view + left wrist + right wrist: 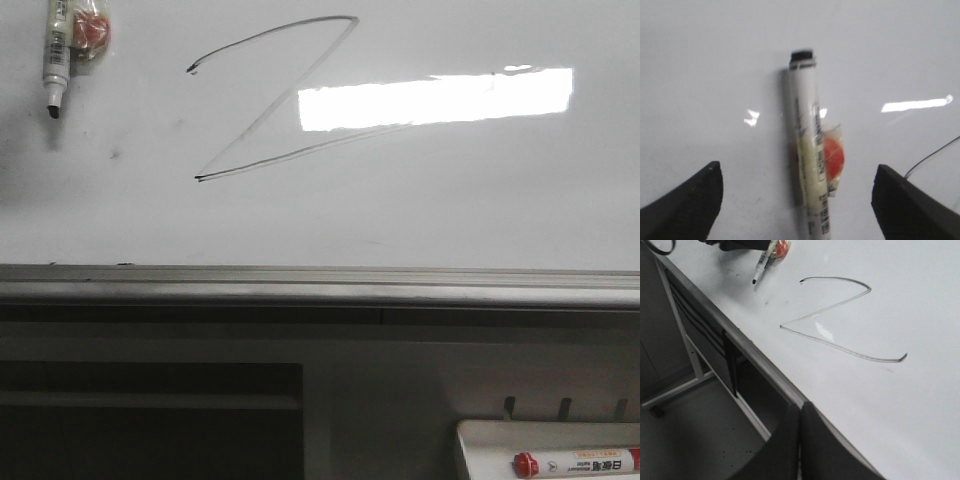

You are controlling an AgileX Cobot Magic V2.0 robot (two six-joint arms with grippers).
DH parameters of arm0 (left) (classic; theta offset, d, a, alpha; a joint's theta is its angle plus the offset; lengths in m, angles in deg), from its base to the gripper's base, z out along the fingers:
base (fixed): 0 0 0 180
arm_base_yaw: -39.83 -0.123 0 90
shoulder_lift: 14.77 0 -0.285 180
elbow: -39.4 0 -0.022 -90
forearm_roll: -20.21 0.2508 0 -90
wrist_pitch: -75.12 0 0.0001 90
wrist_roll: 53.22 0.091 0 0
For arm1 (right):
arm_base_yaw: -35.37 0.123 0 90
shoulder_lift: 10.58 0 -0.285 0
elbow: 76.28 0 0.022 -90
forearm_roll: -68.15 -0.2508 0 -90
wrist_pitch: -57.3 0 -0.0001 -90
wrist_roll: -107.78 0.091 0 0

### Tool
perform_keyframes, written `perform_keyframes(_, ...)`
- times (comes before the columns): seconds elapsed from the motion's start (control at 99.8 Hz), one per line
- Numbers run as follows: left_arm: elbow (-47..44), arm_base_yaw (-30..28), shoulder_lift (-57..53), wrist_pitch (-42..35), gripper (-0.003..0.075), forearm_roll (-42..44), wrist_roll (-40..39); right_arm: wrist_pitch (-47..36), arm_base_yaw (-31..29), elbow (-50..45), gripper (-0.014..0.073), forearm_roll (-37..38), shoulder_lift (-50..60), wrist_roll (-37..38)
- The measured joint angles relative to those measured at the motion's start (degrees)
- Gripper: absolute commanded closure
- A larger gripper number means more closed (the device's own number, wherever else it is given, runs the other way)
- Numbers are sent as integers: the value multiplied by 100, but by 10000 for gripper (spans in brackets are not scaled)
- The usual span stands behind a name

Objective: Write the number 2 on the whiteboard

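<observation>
Bright rectangular glare on whiteboard [400, 220]; left wrist view blurred; underside dim.

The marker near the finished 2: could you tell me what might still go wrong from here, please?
The marker is uncapped, its tip close to the whiteboard, so a drift could leave a stray mark beside the number 2. The left gripper looks wide open around it in the wrist view; how the marker is held is unclear, so it might drop.

Two markers [56, 60] [575, 463], one whiteboard [450, 200], one tray [480, 435].

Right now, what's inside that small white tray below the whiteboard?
The tray holds one red-capped marker, lying flat. The frame edge cuts off the rest of the tray, so anything else inside cannot be seen.
</observation>
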Motion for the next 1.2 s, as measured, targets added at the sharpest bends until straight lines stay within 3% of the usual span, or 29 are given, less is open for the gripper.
perform_keyframes(0.15, 0, 0, -930, 326, 162, 421, 0, 0, 0, 0, 654, 273, 0, 158)
perform_keyframes(0.381, -354, 0, -2434, 1710, 320, 819, 0, 93, 0, -300, 654, 799, 368, 733)
perform_keyframes(0.501, -910, 0, -3246, 1941, 454, 768, 0, 106, 0, -872, 654, 1415, 1028, 1465)
perform_keyframes(0.671, -1621, 0, -4271, 2022, 743, 249, 0, 109, 0, -1658, 654, 1930, 2230, 2025)
perform_keyframes(0.842, -1875, 0, -4814, 2079, 741, -8, 0, 145, 0, -1894, 654, 2025, 3008, 2108)
perform_keyframes(1.202, -1891, 0, -4890, 2079, 741, -49, 0, 178, 0, -1906, 654, 2047, 3016, 2113)
